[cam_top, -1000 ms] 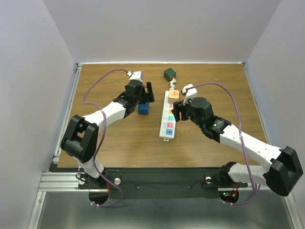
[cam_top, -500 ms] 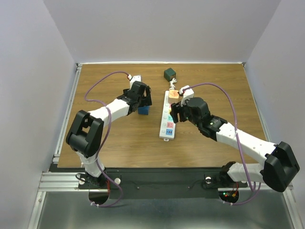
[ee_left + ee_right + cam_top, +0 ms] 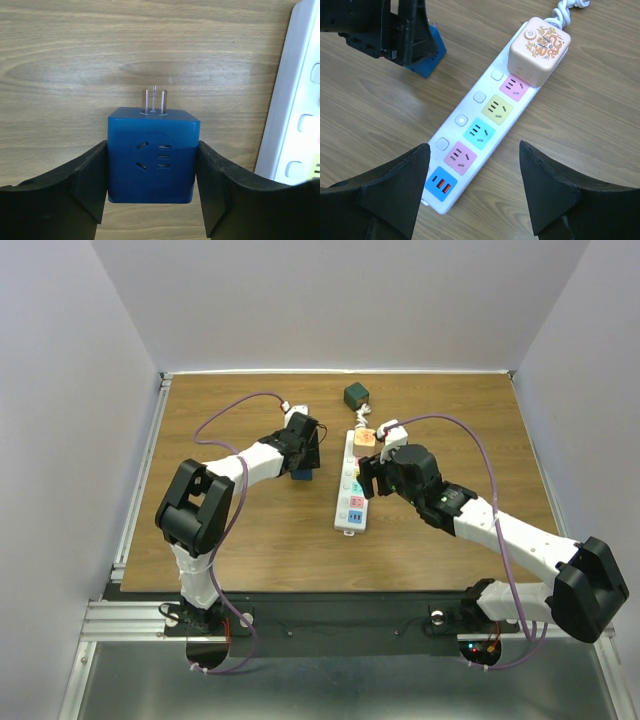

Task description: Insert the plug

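Observation:
The plug is a blue cube (image 3: 152, 150) with three metal prongs pointing away from the left wrist camera and a socket face turned up. It lies on the wood just left of the white power strip (image 3: 353, 485). My left gripper (image 3: 152, 185) is shut on it, one finger pressed to each side. In the top view the left gripper (image 3: 305, 455) covers most of the blue plug (image 3: 302, 476). My right gripper (image 3: 474, 149) is open above the strip's far half, holding nothing. The blue plug (image 3: 427, 57) shows at upper left there.
A peach cube adapter (image 3: 540, 42) sits in the power strip's far socket, with a white coiled cord beyond it. A dark green cube (image 3: 356, 395) lies near the table's back edge. Purple cables arc over both arms.
My left gripper has slid over the blue plug and closed on its sides. The right gripper's jaws have spread wider above the strip.

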